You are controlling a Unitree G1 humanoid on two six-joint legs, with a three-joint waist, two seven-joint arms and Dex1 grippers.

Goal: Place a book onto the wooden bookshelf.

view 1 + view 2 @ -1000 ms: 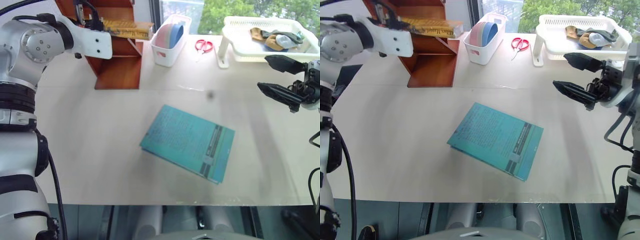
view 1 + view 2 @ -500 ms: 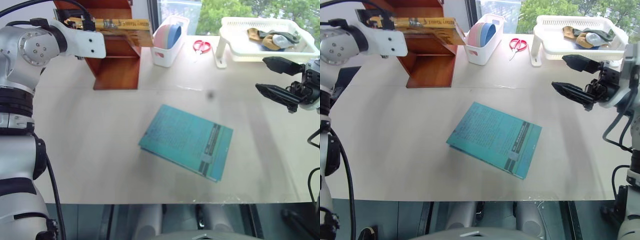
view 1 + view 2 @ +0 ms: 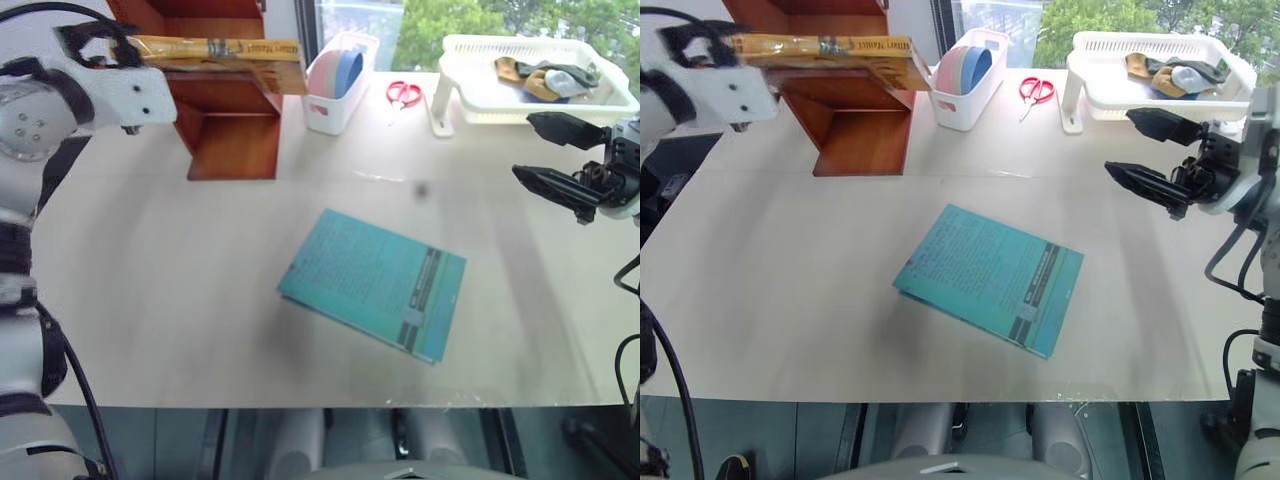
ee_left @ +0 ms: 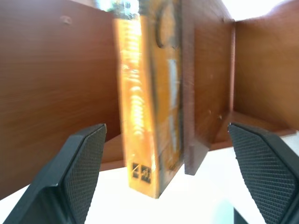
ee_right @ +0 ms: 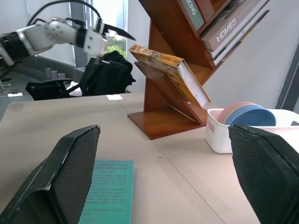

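Note:
The yellow-orange book [image 3: 222, 50] rests on an angled board of the reddish-brown wooden bookshelf [image 3: 232, 125] at the table's back left, one end jutting toward the white bin. My left gripper [image 4: 167, 130] is open just off the book's near end, its fingers [image 4: 74, 172] standing wide on either side without touching it. In the right wrist view the book [image 5: 164, 69] leans on the bookshelf [image 5: 161, 119]. At the right side, above the table, my right gripper [image 3: 522, 146] is open and empty.
A thin teal book [image 3: 376, 283] lies flat mid-table. A white bin [image 3: 338, 92] holding pink and blue dishes stands beside the shelf, red scissors [image 3: 405, 92] to the right of it. A raised white tray [image 3: 470, 100] with cloths sits back right.
My left gripper has opened, let go of the book and pulled back leftward from the shelf. The book stays on the board. The right arm has not moved.

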